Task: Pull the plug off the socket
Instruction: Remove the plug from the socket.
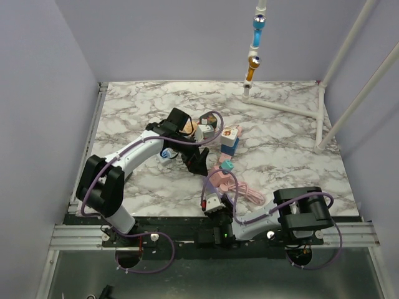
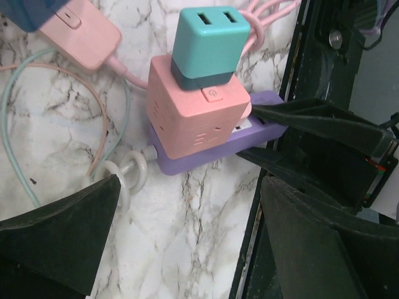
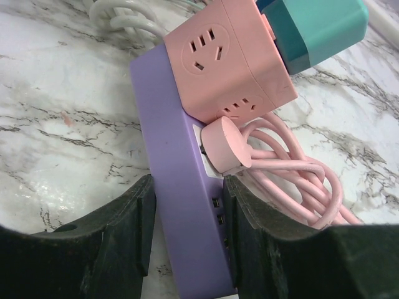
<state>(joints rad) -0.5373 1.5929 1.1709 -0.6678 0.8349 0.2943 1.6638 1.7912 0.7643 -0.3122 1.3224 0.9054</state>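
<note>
A purple power strip [image 3: 181, 187] lies on the marble table [image 3: 56, 124]. A pink cube socket [image 3: 227, 62] is plugged into it and carries a teal USB adapter [image 3: 318, 28]. A round pink plug [image 3: 224, 146] with a coiled pink cord [image 3: 299, 187] also sits in the strip. My right gripper [image 3: 187, 230] is shut on the strip's near end, one finger on each long side. My left gripper [image 2: 187, 237] is open and empty, hovering just short of the same stack: the cube [image 2: 193, 106], the adapter [image 2: 206, 43] and the strip [image 2: 206, 152].
A white coiled cord [image 2: 124, 174] leaves the strip's end. A second pink socket [image 2: 78, 34] and other adapter stacks [image 1: 230, 140] lie behind. A white pipe frame [image 1: 321, 118] stands at the back right. The table's front edge [image 2: 249, 249] is close.
</note>
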